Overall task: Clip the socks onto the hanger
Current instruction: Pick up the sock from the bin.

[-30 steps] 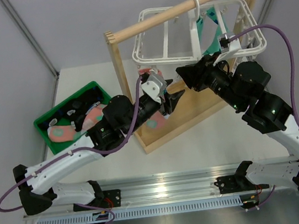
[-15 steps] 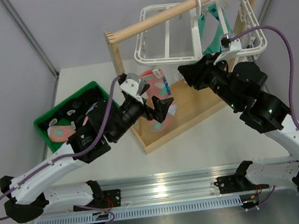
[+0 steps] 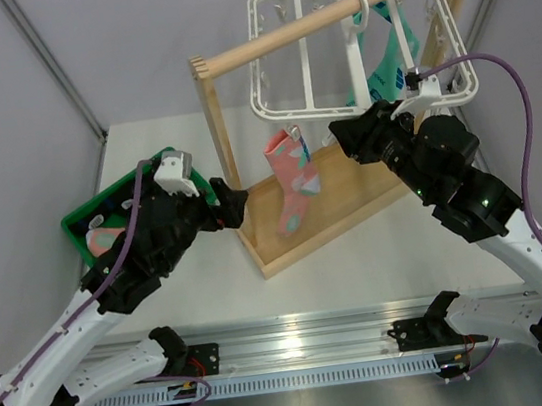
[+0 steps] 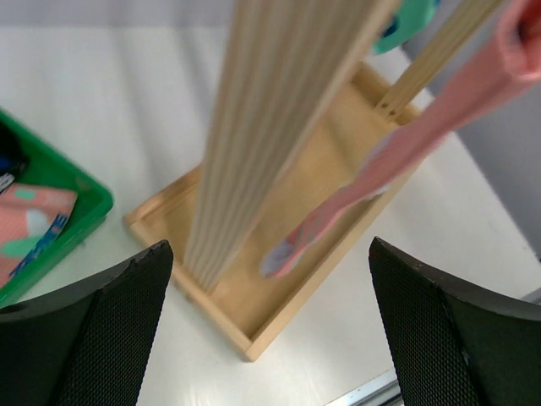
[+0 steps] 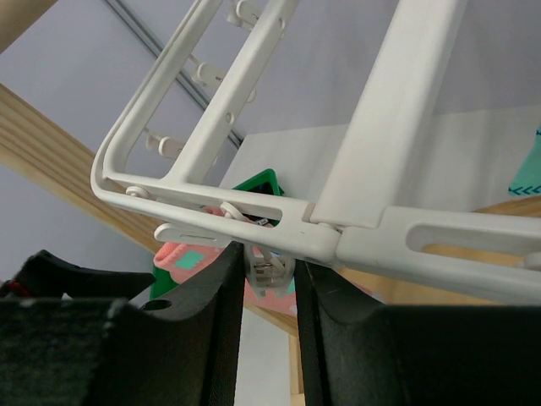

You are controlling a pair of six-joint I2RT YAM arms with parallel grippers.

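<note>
The white grid hanger (image 3: 310, 107) hangs by its hook from the wooden rod. A salmon-pink sock (image 3: 292, 175) with teal patches dangles from a clip at the hanger's front left edge; it also shows in the left wrist view (image 4: 397, 156). My left gripper (image 3: 238, 208) is open and empty, left of the sock and beside the rack's post (image 4: 270, 110). My right gripper (image 3: 341, 138) is under the hanger's front rail (image 5: 372, 245), its fingers shut on a small white clip (image 5: 270, 266). More socks (image 3: 104, 238) lie in the green bin.
The wooden rack (image 3: 325, 14) stands on its tray base (image 3: 352, 202) mid-table. Teal-green socks (image 3: 394, 54) hang at the hanger's back right. The green bin (image 3: 86, 214) sits at the left, behind my left arm, and shows in the left wrist view (image 4: 63, 182).
My left gripper has let go of the pink sock and drawn back to the left. The sock now hangs from the hanger's clip. The hanger has tilted up a little.
</note>
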